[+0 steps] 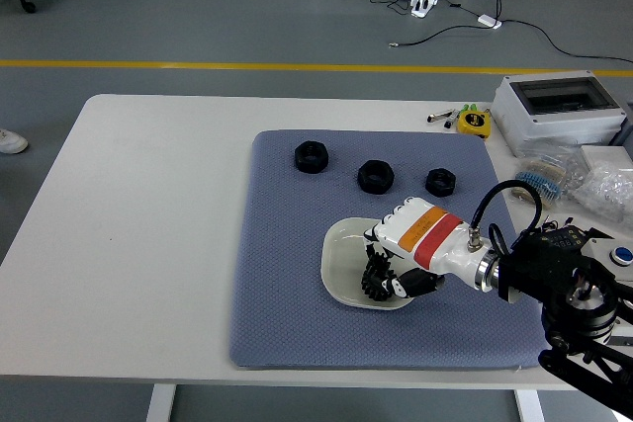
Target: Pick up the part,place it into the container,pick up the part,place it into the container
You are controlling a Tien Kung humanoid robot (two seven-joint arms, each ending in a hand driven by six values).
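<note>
A dark metal gear point(375, 280) lies in the cream bowl point(341, 256) at the middle of the blue-grey mat point(287, 284). My right hand point(393, 271), white with an orange band, reaches in from the right, is down inside the bowl over the gear and hides most of it. Only the gear's left teeth show. Whether the hand grips the gear is not visible. Three black nuts rest on the mat's far part: one at the left point(311, 156), one in the middle point(375, 176), one at the right point(440, 182).
A grey plastic box point(559, 109) stands at the table's far right, with a yellow tape measure point(473, 123) beside it. Clear bags of small parts point(593, 180) lie along the right edge. My right arm's black forearm point(559, 279) crosses the mat's near-right corner.
</note>
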